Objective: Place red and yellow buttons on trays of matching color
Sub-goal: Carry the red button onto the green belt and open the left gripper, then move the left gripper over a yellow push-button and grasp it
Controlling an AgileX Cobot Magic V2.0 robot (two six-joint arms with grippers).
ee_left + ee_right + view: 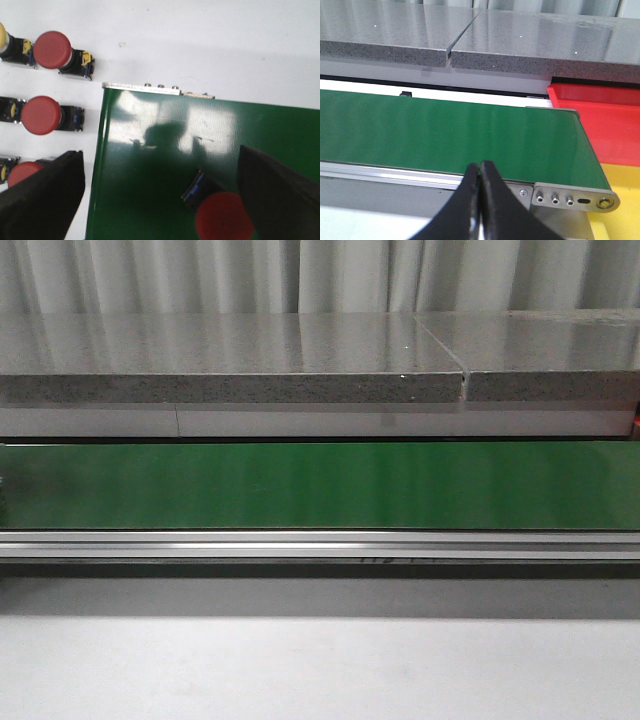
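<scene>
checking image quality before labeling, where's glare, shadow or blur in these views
Left wrist view: white glare patches and the gripper's dark shadow on the green belt; the left gripper fingers and the red button look soft. Front view: faint vertical sheen on the belt. Right wrist view: right gripper fingertips blurred.

Conveyor belt (320, 485) runs left-right across the bench (320, 660), stone ledge (230, 360) behind it. One button (220, 212) lies on the belt near its left end; more buttons (42, 112) sit in a column on the bench just beyond that end. Two trays (610, 130) sit at the belt's right end, one behind the other.
</scene>
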